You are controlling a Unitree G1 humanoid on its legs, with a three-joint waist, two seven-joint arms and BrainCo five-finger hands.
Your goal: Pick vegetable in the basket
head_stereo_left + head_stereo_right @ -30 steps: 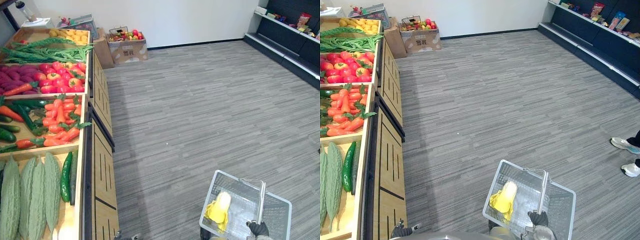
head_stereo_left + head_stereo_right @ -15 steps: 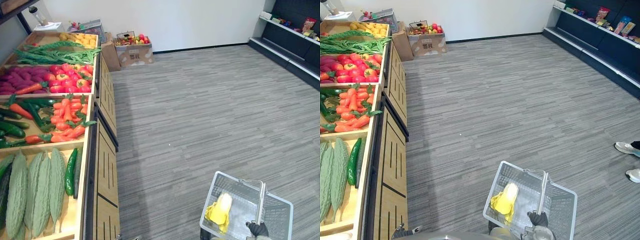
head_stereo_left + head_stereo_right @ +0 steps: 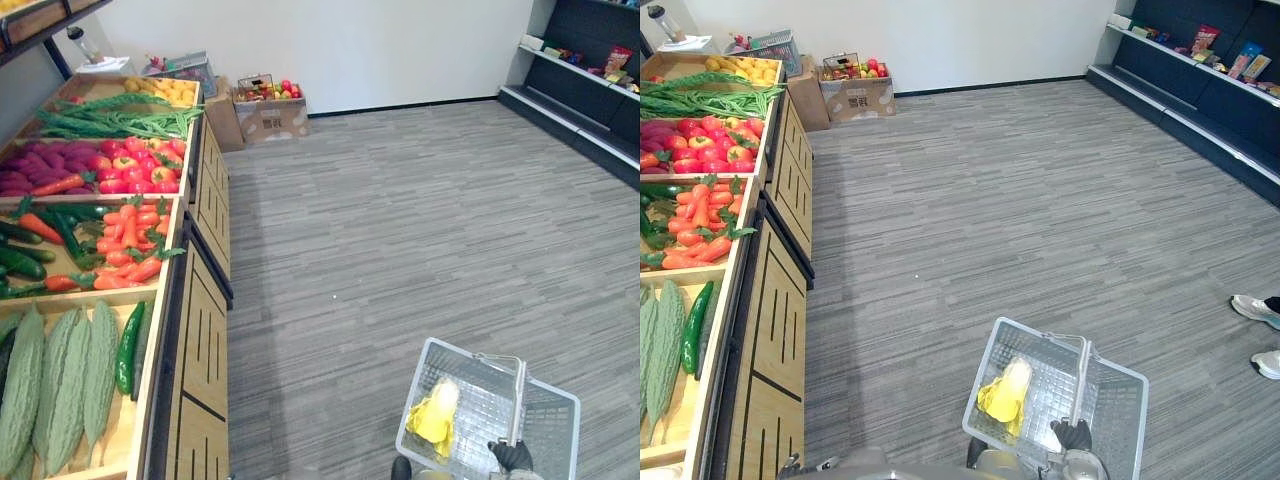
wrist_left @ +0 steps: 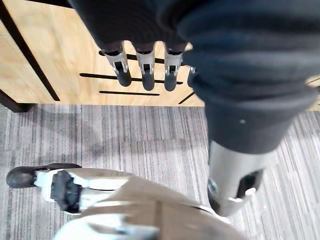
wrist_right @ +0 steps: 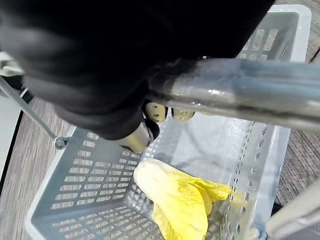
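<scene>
Grey slotted basket [image 3: 548, 440] holds crinkly yellow vegetable [image 3: 436, 415]; right robot hand [image 3: 512, 456] clasps metal handle [image 3: 518, 400]; left robot hand [image 4: 146, 70] relaxed.

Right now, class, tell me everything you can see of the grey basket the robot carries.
The basket is light grey plastic, rectangular and open-topped, with slotted walls. Its shiny, metal-looking handle is swung up, and the right hand is curled round it, so the basket appears to hang above the grey floor at the robot's right side. A yellow leafy vegetable lies on its bottom.
</scene>
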